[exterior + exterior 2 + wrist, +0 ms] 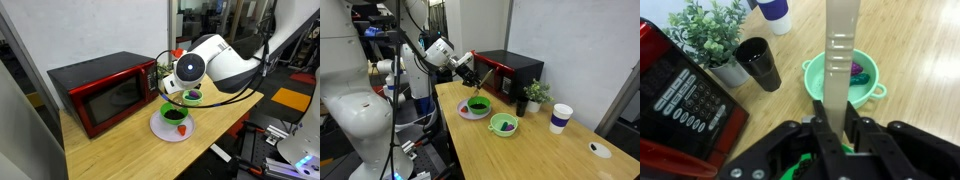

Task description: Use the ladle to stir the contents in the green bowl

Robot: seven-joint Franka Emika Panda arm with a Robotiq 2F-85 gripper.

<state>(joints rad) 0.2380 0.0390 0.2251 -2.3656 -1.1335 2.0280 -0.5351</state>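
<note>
My gripper is shut on the ladle, whose flat pale tan handle runs from between the fingers up the wrist view. The gripper hangs right above the green bowl, a deep bright green bowl with dark contents that stands on a pale plate. In the wrist view only a bright green edge of this bowl shows under the fingers. In an exterior view the gripper is just above the same bowl. The ladle's head is hidden.
A paler, shallower green bowl with a purplish item lies just beyond. A black cup and a potted plant stand by the red microwave. A white and blue cup stands further along the wooden table.
</note>
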